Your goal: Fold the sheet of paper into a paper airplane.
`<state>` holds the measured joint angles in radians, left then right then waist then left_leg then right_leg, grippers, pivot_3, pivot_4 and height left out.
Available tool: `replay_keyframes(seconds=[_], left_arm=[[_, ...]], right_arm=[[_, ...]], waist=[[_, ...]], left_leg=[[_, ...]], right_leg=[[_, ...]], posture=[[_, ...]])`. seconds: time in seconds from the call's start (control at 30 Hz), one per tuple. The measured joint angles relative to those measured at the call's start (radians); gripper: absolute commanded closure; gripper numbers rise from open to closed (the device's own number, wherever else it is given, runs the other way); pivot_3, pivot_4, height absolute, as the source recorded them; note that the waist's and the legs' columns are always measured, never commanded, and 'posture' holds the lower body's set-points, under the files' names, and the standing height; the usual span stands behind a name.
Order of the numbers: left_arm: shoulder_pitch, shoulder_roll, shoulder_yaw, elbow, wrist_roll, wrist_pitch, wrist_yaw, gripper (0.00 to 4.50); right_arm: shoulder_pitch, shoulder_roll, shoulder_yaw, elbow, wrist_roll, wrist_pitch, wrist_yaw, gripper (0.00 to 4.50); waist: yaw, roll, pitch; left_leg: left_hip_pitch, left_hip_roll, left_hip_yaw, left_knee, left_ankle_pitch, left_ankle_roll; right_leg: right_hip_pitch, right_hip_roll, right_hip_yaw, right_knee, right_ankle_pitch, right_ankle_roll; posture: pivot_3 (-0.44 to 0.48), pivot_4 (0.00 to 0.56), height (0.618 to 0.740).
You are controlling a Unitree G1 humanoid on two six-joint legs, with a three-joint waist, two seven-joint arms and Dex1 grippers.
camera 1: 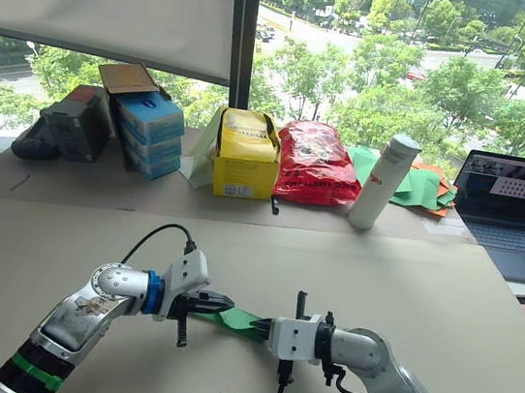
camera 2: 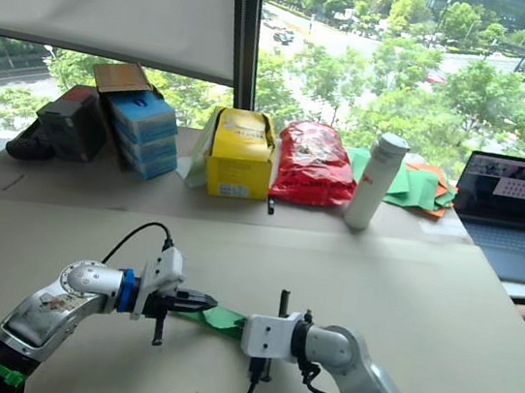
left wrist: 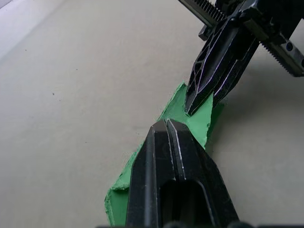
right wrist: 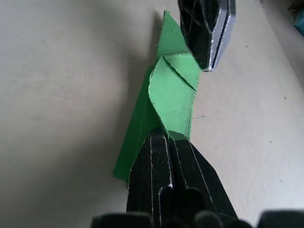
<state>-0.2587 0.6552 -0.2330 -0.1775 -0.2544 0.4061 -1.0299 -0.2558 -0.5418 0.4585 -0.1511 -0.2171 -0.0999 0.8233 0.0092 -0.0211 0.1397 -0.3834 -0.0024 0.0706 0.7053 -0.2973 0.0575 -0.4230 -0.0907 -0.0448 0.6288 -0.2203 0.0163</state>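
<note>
The sheet of paper (camera 1: 243, 321), bright green and folded into a narrow layered strip, sits low over the table (camera 1: 62, 227), its long axis running from the left gripper (camera 1: 220, 303) to the right gripper (camera 1: 266, 331). Each gripper's fingers are pressed together, but only the right gripper's are pinching one end. I cannot tell which end is the nose. Pull and you may tear it or slip a crease.

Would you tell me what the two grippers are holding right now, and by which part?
Only the right gripper holds the folded green sheet of paper, by one end; the left gripper is shut on nothing, just above the paper.
</note>
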Motion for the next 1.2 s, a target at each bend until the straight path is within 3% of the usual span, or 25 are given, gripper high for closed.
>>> replay_keyframes(seconds=[0.03, 0.07, 0.33, 0.57, 0.7, 0.9, 1.2], left_arm=[[0.003, 0.004, -0.013, 0.012, 0.018, -0.01, 0.0, 4.5], [0.005, 0.007, -0.025, 0.029, 0.031, -0.029, -0.001, 4.5], [-0.008, -0.011, -0.046, 0.074, 0.075, -0.117, -0.001, 4.5], [-0.016, -0.019, -0.047, 0.087, 0.075, -0.117, -0.001, 4.5], [-0.02, -0.03, -0.048, 0.093, 0.075, -0.115, 0.001, 4.5], [-0.021, -0.032, -0.045, 0.089, 0.074, -0.103, 0.002, 4.5], [-0.019, -0.033, -0.046, 0.085, 0.075, -0.1, 0.014, 4.5]], right_arm=[[0.0, 0.0, -0.001, -0.002, 0.002, 0.006, 0.003, 4.44], [0.0, 0.0, -0.001, -0.006, 0.003, 0.016, 0.006, 3.88], [-0.006, 0.03, -0.032, -0.048, 0.085, 0.152, 0.048, 1.21], [-0.088, 0.087, -0.121, -0.2, 0.35, 0.485, 0.126, 1.21], [-0.154, 0.124, -0.107, -0.151, 0.343, 0.54, 0.083, 2.37], [-0.172, 0.124, -0.023, -0.034, 0.269, 0.54, 0.066, 4.46], [-0.189, 0.109, 0.043, -0.008, 0.229, 0.58, 0.09, 4.46]], waist=[[0.0, 0.0, 0.0], [0.001, 0.0, 0.0], [0.002, 0.0, -0.001], [0.002, 0.0, -0.001], [0.002, 0.0, -0.001], [-0.001, 0.0, -0.001], [-0.001, 0.0, -0.001]], left_leg=[[0.0, 0.0, 0.0, 0.0, 0.0, 0.001], [0.0, 0.0, 0.0, 0.0, -0.001, 0.002], [0.002, 0.0, 0.0, 0.0, -0.003, 0.006], [0.002, 0.001, -0.001, 0.0, -0.004, 0.006], [0.002, 0.0, -0.001, 0.0, -0.004, 0.006], [0.001, 0.0, 0.0, 0.0, -0.003, 0.005], [0.001, 0.0, -0.001, 0.0, -0.003, 0.006]], right_leg=[[0.0, 0.0, 0.0, 0.0, 0.0, 0.0], [0.0, 0.0, 0.0, 0.0, 0.0, 0.0], [0.002, -0.002, 0.0, 0.001, 0.0, 0.0], [0.001, -0.003, 0.001, 0.001, 0.0, 0.0], [0.001, -0.003, 0.0, 0.001, 0.0, 0.0], [0.0, -0.002, -0.001, 0.001, 0.0, 0.0], [0.0, -0.002, -0.001, 0.001, 0.0, 0.0]], posture=[[0.0, 0.15, 0.74], [0.0, 0.15, 0.74], [0.0, 0.15, 0.74], [0.0, 0.15, 0.74], [0.0, 0.15, 0.74], [0.0, 0.15, 0.74], [0.0, 0.15, 0.74]])
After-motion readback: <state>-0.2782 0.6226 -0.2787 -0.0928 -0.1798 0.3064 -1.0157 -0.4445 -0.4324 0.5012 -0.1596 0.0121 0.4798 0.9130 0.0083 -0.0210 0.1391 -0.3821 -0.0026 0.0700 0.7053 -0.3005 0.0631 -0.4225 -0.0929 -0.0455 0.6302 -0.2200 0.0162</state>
